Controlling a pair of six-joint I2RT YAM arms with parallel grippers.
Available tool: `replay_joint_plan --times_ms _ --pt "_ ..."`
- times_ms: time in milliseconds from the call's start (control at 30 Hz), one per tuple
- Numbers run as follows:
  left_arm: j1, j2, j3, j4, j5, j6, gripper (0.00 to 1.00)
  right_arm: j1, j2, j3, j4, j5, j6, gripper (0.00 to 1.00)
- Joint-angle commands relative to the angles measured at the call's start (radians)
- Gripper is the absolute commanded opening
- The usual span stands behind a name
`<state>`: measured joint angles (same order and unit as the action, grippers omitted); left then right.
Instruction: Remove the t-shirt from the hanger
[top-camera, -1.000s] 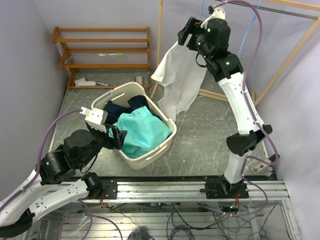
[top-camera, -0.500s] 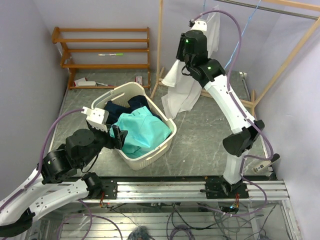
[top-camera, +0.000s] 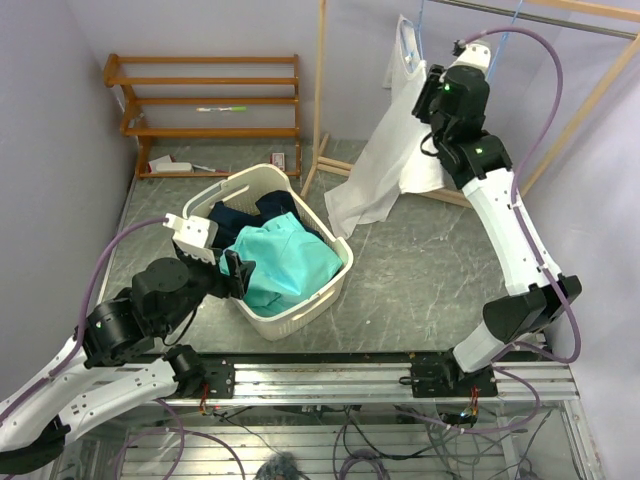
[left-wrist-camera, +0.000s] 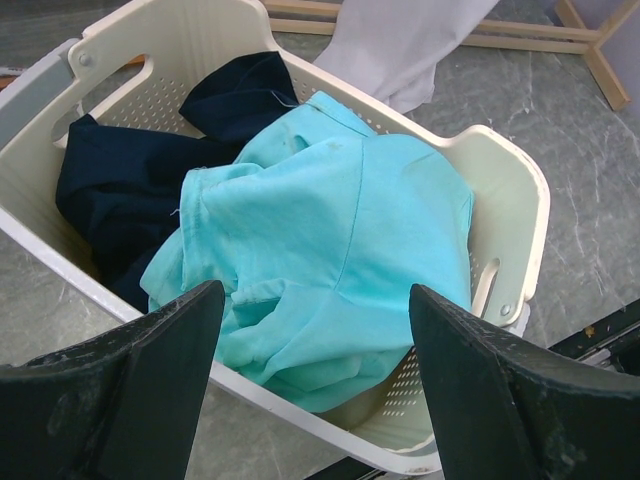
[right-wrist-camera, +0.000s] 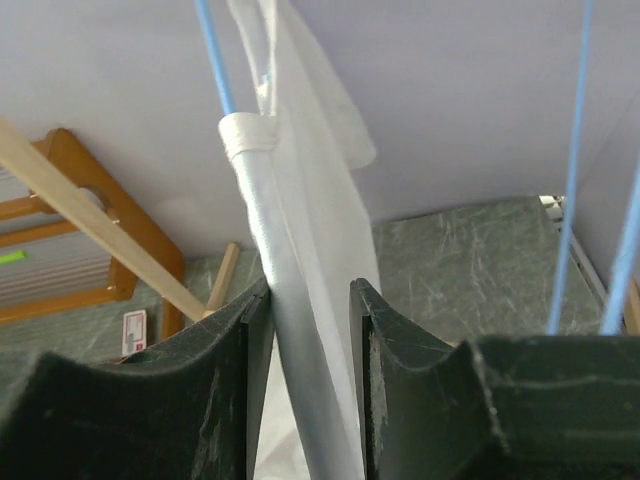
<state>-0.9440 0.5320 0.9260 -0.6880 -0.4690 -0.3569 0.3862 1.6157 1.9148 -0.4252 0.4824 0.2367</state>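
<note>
The white t-shirt (top-camera: 375, 175) hangs from a thin blue hanger (top-camera: 418, 25) under the rail at the back right, its lower part drawn out to the left. My right gripper (top-camera: 432, 88) is shut on the shirt's upper part. In the right wrist view the t-shirt (right-wrist-camera: 300, 210) runs down from the blue hanger (right-wrist-camera: 213, 60) and passes between the two black fingers (right-wrist-camera: 250, 360). My left gripper (left-wrist-camera: 315, 295) is open above the near rim of the laundry basket (left-wrist-camera: 520, 200), holding nothing.
The white basket (top-camera: 290, 318) holds a teal garment (top-camera: 285, 260) and a navy one (top-camera: 240, 215). A wooden shelf rack (top-camera: 210, 100) stands at the back left. The wooden posts (top-camera: 320, 80) and metal rail (top-camera: 540, 15) of the clothes stand rise around the right arm.
My right gripper has closed on the t-shirt and swung to the right, dragging the shirt's top with it. The left arm has stayed where it was.
</note>
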Motion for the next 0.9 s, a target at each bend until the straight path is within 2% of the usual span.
replay_joint_plan --times_ms 0,100,400,600,867 --pt "0.006 0.011 -0.006 -0.002 -0.023 -0.014 0.86 -0.065 0.002 -0.026 0.060 -0.157 0.033 0.36" --pt "0.006 0.015 -0.007 -0.001 -0.020 -0.013 0.86 -0.074 0.012 -0.030 0.083 -0.202 0.019 0.33" --pt "0.006 0.023 -0.006 -0.001 -0.016 -0.013 0.84 -0.083 0.019 -0.017 0.125 -0.258 0.013 0.00" --pt "0.006 0.016 -0.006 0.001 -0.014 -0.011 0.82 -0.082 -0.025 -0.025 0.203 -0.270 -0.010 0.00" --pt "0.007 0.001 -0.007 0.004 -0.013 -0.009 0.83 -0.084 -0.060 0.039 0.211 -0.274 -0.033 0.00"
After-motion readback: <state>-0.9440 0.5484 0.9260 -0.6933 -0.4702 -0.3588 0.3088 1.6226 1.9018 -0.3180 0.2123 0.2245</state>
